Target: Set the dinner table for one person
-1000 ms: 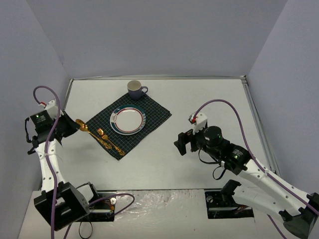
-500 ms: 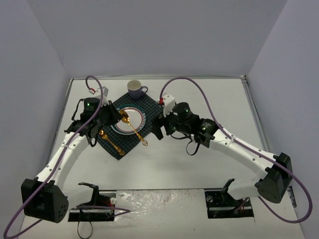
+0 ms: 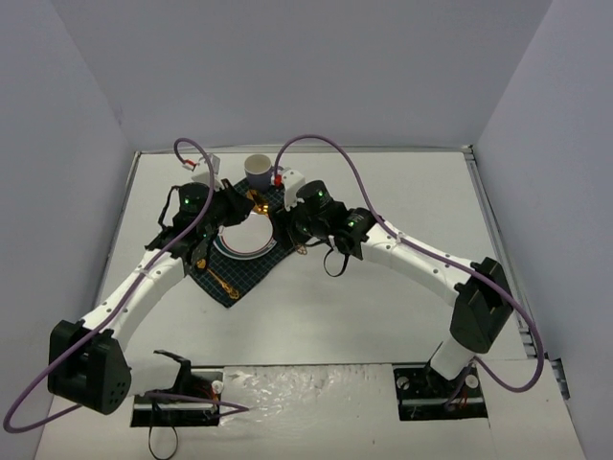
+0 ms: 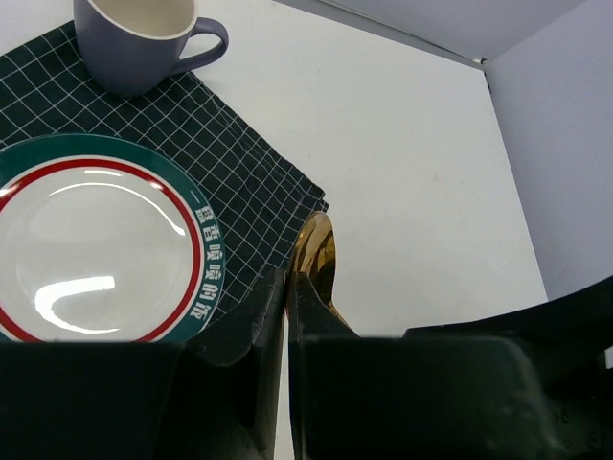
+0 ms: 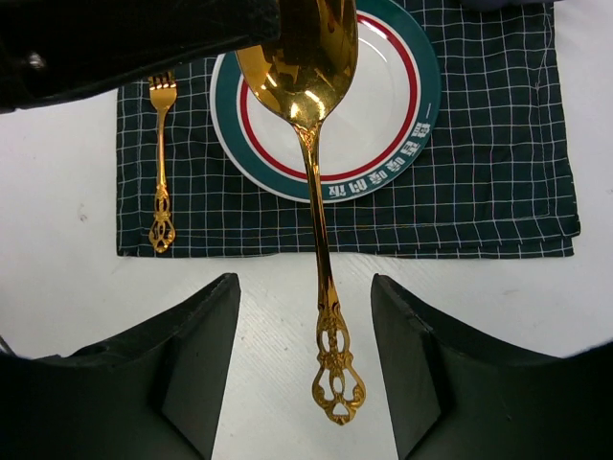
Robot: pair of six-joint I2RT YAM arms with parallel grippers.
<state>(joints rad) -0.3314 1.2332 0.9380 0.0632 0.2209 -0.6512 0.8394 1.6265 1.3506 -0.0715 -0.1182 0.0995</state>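
Gold spoon (image 5: 316,220) is not laid, gripped by the left end effector (image 4: 287,280), right end effector (image 5: 305,287) open around its handle; green-rimmed plate (image 3: 245,247), gold fork (image 3: 222,283) at its 7 o'clock and grey mug (image 3: 257,169) are set on the dark checked cloth.

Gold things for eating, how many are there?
2. The spoon is held by its bowl in the left gripper, handle inside the open right gripper. The fork lies on the cloth, left of the plate. None looks hidden.

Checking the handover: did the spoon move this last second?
Yes. The spoon went from the cloth's left edge to its far side, by the cup.
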